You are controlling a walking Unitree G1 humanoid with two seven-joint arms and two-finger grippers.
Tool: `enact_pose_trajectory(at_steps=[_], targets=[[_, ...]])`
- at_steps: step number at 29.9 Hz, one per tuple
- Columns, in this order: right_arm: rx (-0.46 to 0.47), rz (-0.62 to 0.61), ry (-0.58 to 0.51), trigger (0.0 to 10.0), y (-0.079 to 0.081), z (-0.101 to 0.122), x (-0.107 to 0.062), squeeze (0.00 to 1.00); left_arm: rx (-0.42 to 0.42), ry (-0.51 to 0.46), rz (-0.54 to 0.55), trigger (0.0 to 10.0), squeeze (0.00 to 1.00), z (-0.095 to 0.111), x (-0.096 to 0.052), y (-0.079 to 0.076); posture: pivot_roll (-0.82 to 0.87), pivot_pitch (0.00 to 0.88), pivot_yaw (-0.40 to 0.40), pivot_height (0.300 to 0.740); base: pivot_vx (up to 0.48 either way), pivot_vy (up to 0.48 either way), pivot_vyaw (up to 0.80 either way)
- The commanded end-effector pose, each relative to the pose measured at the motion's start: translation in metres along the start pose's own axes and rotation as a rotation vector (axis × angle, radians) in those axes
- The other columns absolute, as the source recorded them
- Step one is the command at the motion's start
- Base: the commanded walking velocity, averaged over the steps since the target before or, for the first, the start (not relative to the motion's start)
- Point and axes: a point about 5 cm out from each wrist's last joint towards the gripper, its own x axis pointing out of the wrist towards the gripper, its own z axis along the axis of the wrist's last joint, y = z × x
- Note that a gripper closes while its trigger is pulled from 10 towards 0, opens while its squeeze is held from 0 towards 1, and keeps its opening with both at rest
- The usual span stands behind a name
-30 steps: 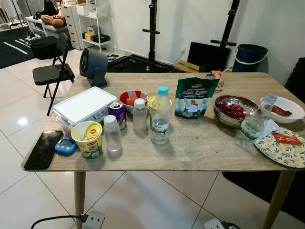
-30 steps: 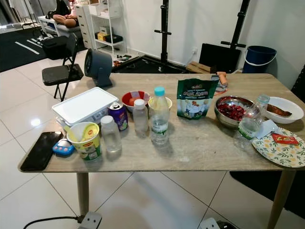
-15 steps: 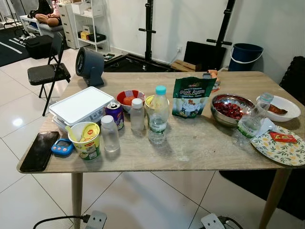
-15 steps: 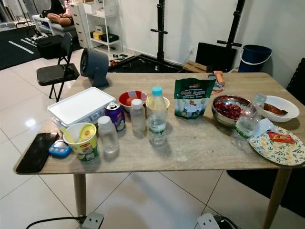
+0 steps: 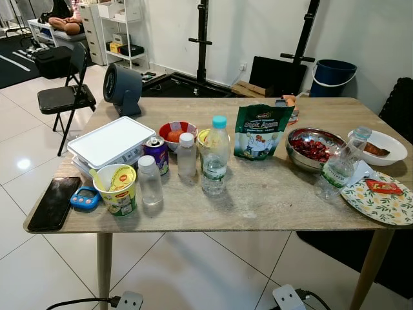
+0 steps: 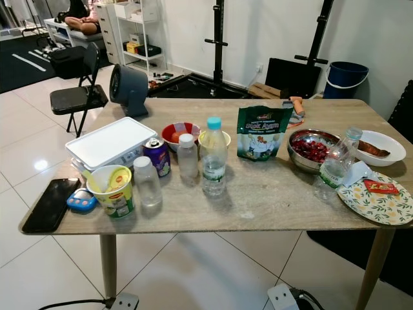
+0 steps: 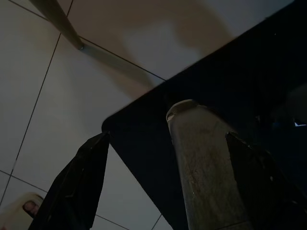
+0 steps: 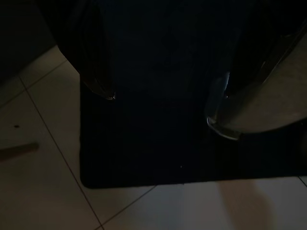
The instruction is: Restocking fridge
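Wooden table [image 5: 271,200], centre frame: water bottle [image 5: 214,157] upright at the middle, can [image 5: 156,154] and small bottles left of it. My left gripper [image 7: 163,184] and right gripper [image 8: 160,91] hang spread, empty, over floor below; neither is nearer.

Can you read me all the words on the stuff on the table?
Green pouch: big white words, too blurred to read.
Noodle cup: red and yellow logo, too small to read.
Tall bottle label: too small.
Purple can: too small.
Red packet: unreadable.
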Motion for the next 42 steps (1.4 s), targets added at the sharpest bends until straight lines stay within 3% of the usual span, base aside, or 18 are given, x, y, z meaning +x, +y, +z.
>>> enact_pose_trajectory(at_steps=[1,33,42], targets=[[0.019,0.019,-0.006,10.0,0.003,0.001,0.000,0.00,-0.012,0.006,-0.001,10.0,0.00,-0.001,0.000,-0.002,-0.03,0.000,-0.009,0.740,0.000,0.000,0.00],[0.060,0.044,0.009,10.0,0.000,-0.007,-0.001,0.00,0.014,0.011,-0.018,10.0,0.00,-0.001,0.001,-0.006,-0.05,0.000,-0.002,0.740,0.000,0.000,0.80],[0.054,0.016,0.014,10.0,-0.006,-0.010,-0.003,0.00,0.019,0.010,-0.024,10.0,0.00,0.000,0.001,-0.007,-0.06,0.000,-0.005,0.740,0.000,0.000,0.00]])
